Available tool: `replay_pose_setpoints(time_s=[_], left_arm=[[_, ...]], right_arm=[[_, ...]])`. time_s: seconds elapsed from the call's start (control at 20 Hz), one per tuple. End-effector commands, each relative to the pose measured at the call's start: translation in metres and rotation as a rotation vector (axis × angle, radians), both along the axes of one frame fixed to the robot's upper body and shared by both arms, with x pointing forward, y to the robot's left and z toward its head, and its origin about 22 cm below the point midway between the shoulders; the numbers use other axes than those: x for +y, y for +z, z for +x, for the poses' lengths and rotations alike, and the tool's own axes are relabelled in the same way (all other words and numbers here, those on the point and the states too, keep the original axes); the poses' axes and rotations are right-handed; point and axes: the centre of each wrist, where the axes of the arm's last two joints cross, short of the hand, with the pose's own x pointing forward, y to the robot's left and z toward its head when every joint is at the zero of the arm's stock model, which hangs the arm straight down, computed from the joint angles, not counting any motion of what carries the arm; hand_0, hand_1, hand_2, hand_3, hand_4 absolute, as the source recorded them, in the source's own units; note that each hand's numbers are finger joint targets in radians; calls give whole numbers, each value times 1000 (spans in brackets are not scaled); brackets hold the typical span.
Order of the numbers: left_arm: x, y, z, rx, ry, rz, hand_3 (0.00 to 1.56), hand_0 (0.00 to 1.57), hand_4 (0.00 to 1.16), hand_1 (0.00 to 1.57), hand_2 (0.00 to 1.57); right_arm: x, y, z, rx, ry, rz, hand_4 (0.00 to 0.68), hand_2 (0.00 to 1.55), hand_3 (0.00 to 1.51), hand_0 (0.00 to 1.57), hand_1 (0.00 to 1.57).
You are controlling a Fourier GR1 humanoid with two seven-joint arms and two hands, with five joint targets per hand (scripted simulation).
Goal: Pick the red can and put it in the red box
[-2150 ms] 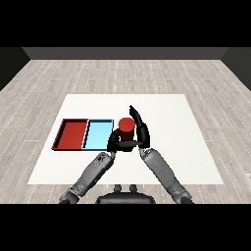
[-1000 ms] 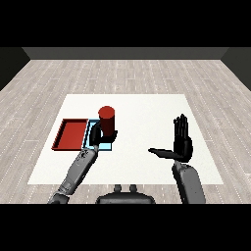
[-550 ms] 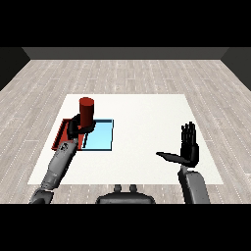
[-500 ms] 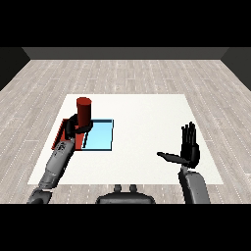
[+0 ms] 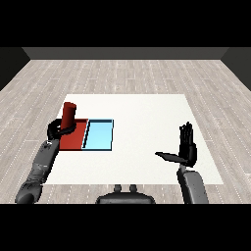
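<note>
The red can (image 5: 69, 114) stands upright in my left hand (image 5: 56, 130), whose fingers curl round its lower part. It is held over the left edge of the red tray (image 5: 74, 139), which lies on the white table. My right hand (image 5: 186, 150) is raised over the table's right side, fingers straight up and thumb stretched out to the left, holding nothing.
A light blue tray (image 5: 99, 135) lies directly right of the red tray, touching it. The white table (image 5: 147, 117) stretches wide between the trays and my right hand.
My left hand has carried the can leftwards from the middle of the table to above the red tray's left edge. The right hand has drawn back to the right and stays raised.
</note>
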Motion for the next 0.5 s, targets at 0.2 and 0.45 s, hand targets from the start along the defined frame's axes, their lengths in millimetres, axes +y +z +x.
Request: replay_pose_setpoints(time_s=[0.2,0.45], left_arm=[[-2,-36,9,237,60,61,1365,1564,958,1564,1486],[2,-67,-12,322,105,7,494,563,760,563,632]], right_arm=[[12,-13,31,26,-12,-82,0,0,0,0,0],[8,-28,46,22,-18,-101,0,0,0,0,0]])
